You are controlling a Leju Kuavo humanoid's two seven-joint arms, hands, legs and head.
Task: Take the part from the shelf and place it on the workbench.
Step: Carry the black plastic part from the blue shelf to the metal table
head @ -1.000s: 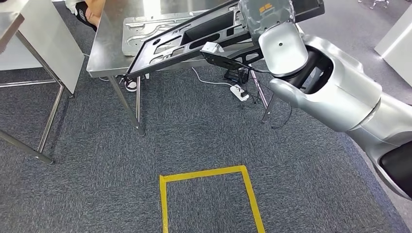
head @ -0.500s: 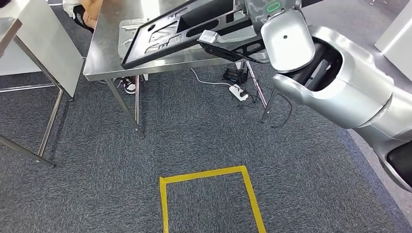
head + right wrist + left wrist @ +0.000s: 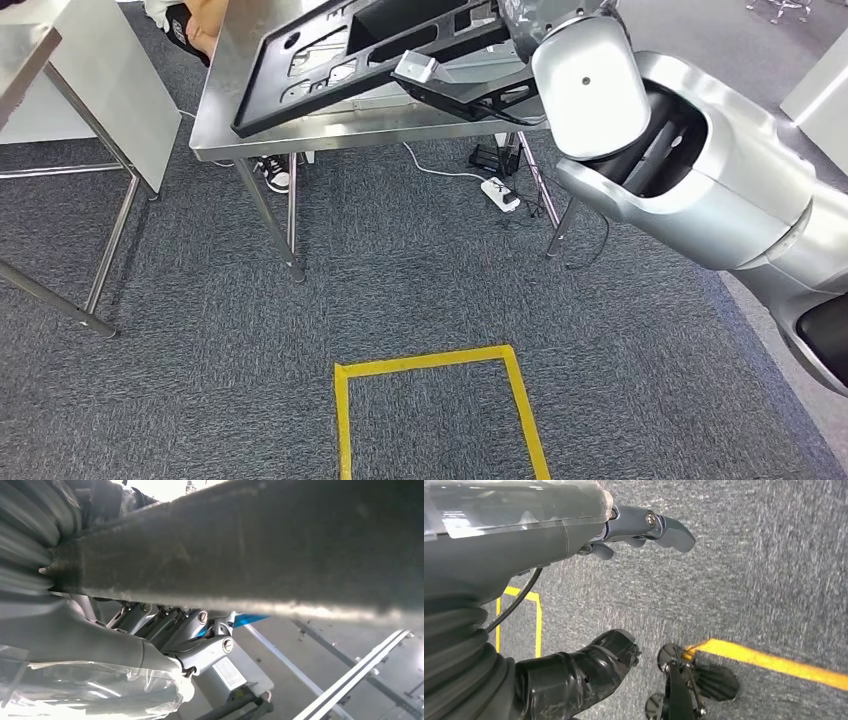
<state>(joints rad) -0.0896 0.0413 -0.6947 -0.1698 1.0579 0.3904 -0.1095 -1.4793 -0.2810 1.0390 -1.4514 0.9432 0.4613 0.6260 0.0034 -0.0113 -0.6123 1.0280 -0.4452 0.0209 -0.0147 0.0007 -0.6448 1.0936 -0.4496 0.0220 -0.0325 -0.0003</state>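
The part (image 3: 370, 55) — a black, cut-out panel — hangs tilted over the workbench (image 3: 300, 135) at 12 o'clock, low corner toward 10. The right hand (image 3: 190, 635) grips its edge, fingers curled under (close-up). The left hand (image 3: 644, 527) hangs over carpet, fingers loosely curled, holding nothing.

The black part (image 3: 370, 55) lies tilted over the workbench (image 3: 300, 125), covering most of its top; a bare steel strip runs along the near edge. A silver plate (image 3: 480, 70) lies flat beneath the part. A person (image 3: 195, 25) stands at the workbench's far left corner.
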